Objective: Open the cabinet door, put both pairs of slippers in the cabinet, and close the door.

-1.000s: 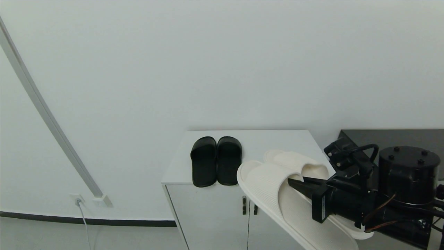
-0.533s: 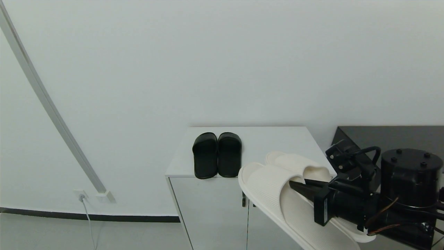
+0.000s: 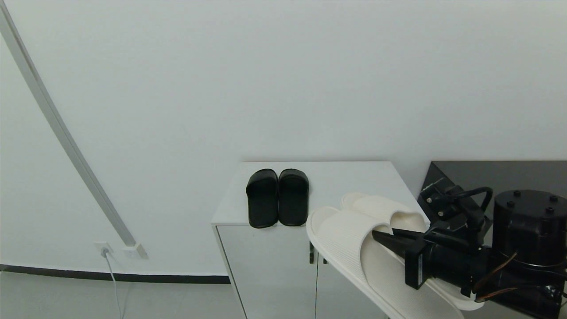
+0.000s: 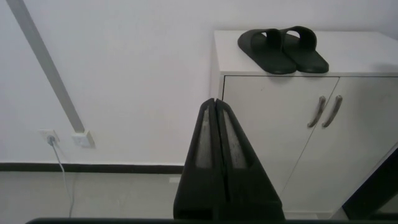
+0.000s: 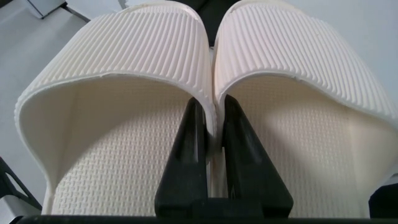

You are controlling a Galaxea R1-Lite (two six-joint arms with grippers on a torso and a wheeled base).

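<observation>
A white cabinet point(image 3: 266, 266) stands against the wall with both doors closed; its two handles point(image 4: 326, 112) meet at the middle. A pair of black slippers point(image 3: 277, 197) sits side by side on the cabinet top, also seen in the left wrist view point(image 4: 283, 48). My right gripper point(image 3: 376, 235) is shut on the pair of white slippers point(image 3: 341, 235), held in the air in front of the cabinet's right side. It pinches the two inner strap edges point(image 5: 211, 115) together. My left gripper point(image 4: 216, 106) is shut with nothing in it, low and left of the cabinet front.
A grey conduit point(image 3: 57, 128) slants down the wall to a socket with a cable point(image 3: 102, 250) at the left. A dark surface point(image 3: 509, 175) lies right of the cabinet. Open floor point(image 4: 93, 193) spreads left of the cabinet.
The head camera shifted in the first half second, so the cabinet sits higher in the picture. Since then my right gripper with the white slippers has drifted slightly to the right.
</observation>
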